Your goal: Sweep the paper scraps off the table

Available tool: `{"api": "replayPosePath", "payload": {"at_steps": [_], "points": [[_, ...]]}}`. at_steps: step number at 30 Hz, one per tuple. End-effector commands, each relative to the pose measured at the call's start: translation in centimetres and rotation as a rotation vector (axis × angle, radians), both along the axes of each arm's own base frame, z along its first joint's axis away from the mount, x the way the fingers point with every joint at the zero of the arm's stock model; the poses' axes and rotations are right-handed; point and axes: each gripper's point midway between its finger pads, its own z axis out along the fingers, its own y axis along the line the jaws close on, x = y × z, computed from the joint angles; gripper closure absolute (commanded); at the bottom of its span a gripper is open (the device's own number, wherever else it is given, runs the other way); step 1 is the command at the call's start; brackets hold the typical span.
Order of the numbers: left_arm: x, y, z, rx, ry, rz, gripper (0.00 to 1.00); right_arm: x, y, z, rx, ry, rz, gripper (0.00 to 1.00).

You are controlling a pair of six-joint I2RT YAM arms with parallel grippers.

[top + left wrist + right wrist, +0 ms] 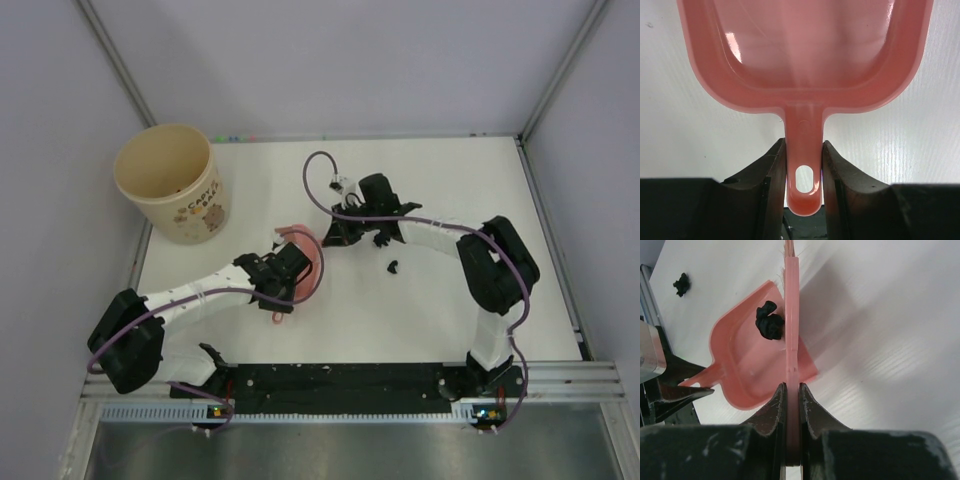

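White bench (430,320) holds several loose paper scraps, two at 3 o'clock of the pink dustpan (805,50) the left pincer (803,152) grips; the right pincer (792,390), clamping the brush (791,315), should sweep them in low.

Beige tub (195,212), pink dustpan (805,55), pink brush (792,325)

Robot test cell, laboratory type: white table (420,335) boxed by grey-lilac wall panels (350,60) on metal posts (115,60); left arm (185,297), right arm (495,265) bolted to black near-edge rail (340,378).
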Motion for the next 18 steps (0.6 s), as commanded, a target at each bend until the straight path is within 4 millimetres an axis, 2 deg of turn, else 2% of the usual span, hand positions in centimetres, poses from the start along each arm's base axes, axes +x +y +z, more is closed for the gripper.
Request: {"api": "replayPosePath", "payload": {"at_steps": [1, 7, 12, 14, 18], "points": [[1.2, -1.0, 1.2, -0.027, -0.049, -0.025, 1.0, -3.2, 0.3, 1.1, 0.013, 0.008, 0.088, 1.0], [1.4, -1.2, 1.5, -0.038, -0.064, -0.034, 1.0, -5.0, -0.2, 1.9, 0.036, 0.034, 0.112, 1.0], [1.8, -1.4, 2.2, -0.068, -0.103, -0.036, 1.0, -6.3, -1.6, 2.8, -0.021, 0.064, 0.091, 1.0], [2.0, -1.6, 2.4, -0.077, -0.113, -0.038, 1.0, -6.5, -2.2, 3.9, -0.038, 0.055, 0.064, 1.0], [1.9, -1.5, 2.9, -0.091, -0.127, -0.046, 1.0, -6.9, -3.0, 7.5, -0.034, 0.036, 0.029, 1.0]]}}
